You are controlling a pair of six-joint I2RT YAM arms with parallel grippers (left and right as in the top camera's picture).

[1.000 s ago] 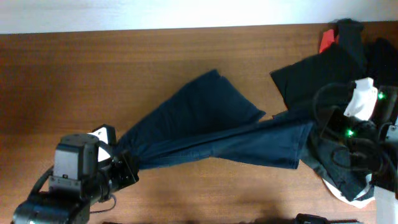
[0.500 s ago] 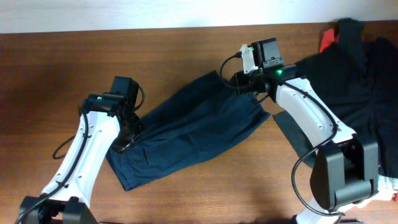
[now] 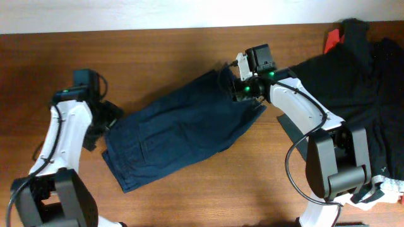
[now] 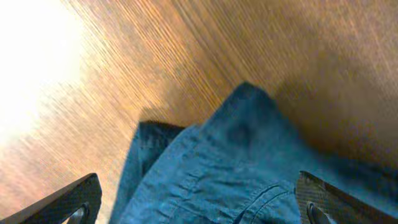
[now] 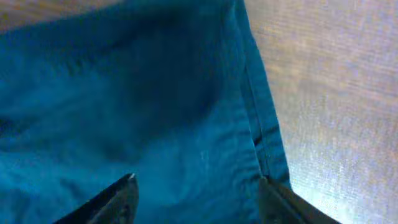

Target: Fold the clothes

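Wooden tabletop (image 3: 158, 57): navy shorts (image 3: 183, 132) lie mid-tabletop. Left gripper (image 4: 199, 202), spread wide, above their left-edge end; right gripper (image 5: 200, 196), likewise, above far-edge end.

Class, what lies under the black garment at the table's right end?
A red cloth peeks from under the black garment at its far edge, and white fabric near its front. How far either reaches underneath is covered.
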